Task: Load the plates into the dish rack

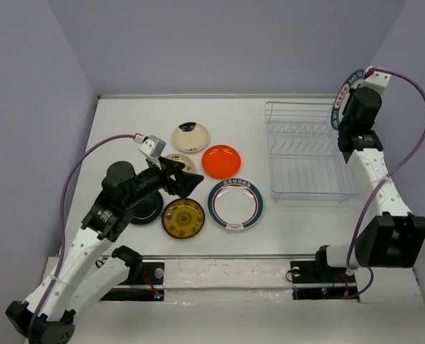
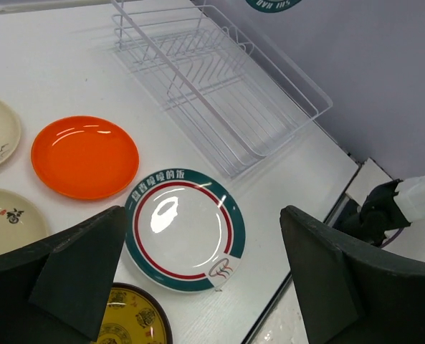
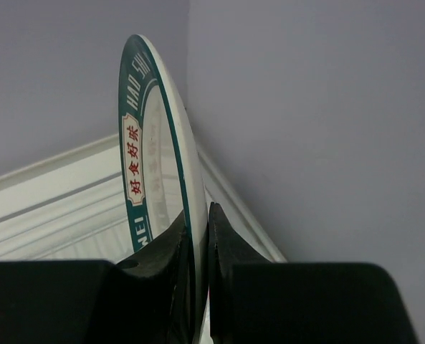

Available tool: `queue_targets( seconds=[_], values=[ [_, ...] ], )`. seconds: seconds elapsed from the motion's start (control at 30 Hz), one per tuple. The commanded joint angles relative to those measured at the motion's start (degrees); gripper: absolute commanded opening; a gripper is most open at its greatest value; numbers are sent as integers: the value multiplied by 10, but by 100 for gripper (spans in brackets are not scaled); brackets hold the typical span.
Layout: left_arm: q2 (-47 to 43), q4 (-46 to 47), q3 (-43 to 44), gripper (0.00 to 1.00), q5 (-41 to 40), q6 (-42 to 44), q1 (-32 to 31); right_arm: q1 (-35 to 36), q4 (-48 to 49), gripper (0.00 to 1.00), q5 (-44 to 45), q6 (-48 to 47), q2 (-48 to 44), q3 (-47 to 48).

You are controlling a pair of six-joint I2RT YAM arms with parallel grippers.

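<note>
Right gripper (image 3: 198, 236) clamped on teal-rimmed plate (image 3: 137, 165). The plate is on edge, lifted over the far right corner of the dish rack (image 1: 305, 161) and close to the right wall. Its lower edge is hidden between the fingers.

Left gripper (image 2: 201, 215) has jaws wide apart and holds nothing. It hangs over the loose plates on the left half of the table, just left of a second teal-rimmed plate (image 1: 235, 203).

Other plates lie flat on the table:
- orange-red plate (image 1: 222, 160) sits just beyond the teal one
- cream plate (image 1: 190, 136) is farthest back
- second cream plate (image 1: 175, 159) is partly covered by the left gripper in the top view
- amber plate (image 1: 184, 218) is just left of the teal one
- black plate (image 1: 146, 208) is mostly under the left arm

The rack has nothing in it and stands just right of the plates.

Surface is a white table (image 1: 126, 129) with plain grey-lavender walls (image 1: 234, 43) on three sides. A purple cable (image 1: 420, 122) runs along each arm.

Writing on the held plate's rim: white Latin letters, "HAO" readable and the rest cut off, plus red Chinese characters on a cream patch. The flat teal plate has white Chinese characters on its band, too small to read, and a small red-brown emblem on the near edge. Both cream plates carry dark brush marks, and the one nearer the left wrist camera also shows a tiny red seal, illegible. The amber plate has a dark pattern whose detail is unclear.

The rack's far right corner is hidden behind the right arm.
</note>
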Motion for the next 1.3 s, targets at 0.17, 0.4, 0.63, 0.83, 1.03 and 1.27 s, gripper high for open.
queue_targets(
  seconds=[0.17,0.4,0.63,0.83,1.03,1.27],
  values=[
    [-28,-12,2,99,-21,24,-44,-58,83,7,-111,-97,42,35],
    [-30,-16,4,99,-28,26,-59,-83,36,7,-182,-117,54,31],
    [-27,-16,4,99,-30,26,-62,-103,27,7,-215,-134,62,33],
    [-24,-17,4,99,-32,26,-62,-109,17,7,-212,-156,81,26],
    [-20,-16,4,99,-31,26,-61,-122,18,7,-233,-146,87,23],
    [-20,-17,4,99,-34,25,-62,-122,13,7,-252,-140,100,-3]
  ],
)
